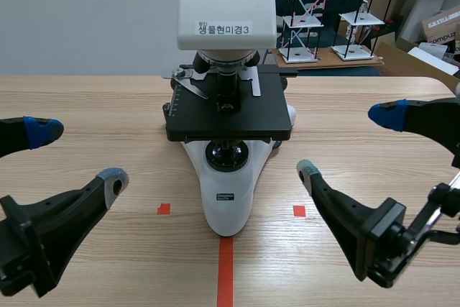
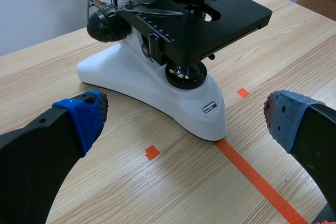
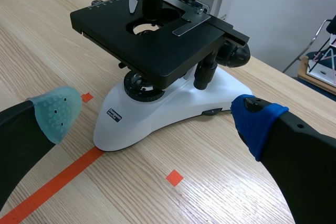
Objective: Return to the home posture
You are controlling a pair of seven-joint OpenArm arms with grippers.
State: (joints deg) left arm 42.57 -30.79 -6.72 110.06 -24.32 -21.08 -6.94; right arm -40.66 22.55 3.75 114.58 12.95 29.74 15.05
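On the head of the microscope (image 1: 228, 106) I read a white label (image 1: 224, 29): "생물현미경3". The smaller line above it is too fine for me. A black badge (image 1: 226, 196) on the white base has print I can't make out. A cardboard box (image 1: 440, 25) far behind the counter shows "compu", cut off.

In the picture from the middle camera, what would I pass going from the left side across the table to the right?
left gripper, open → microscope standing in the middle of the table → right gripper, open
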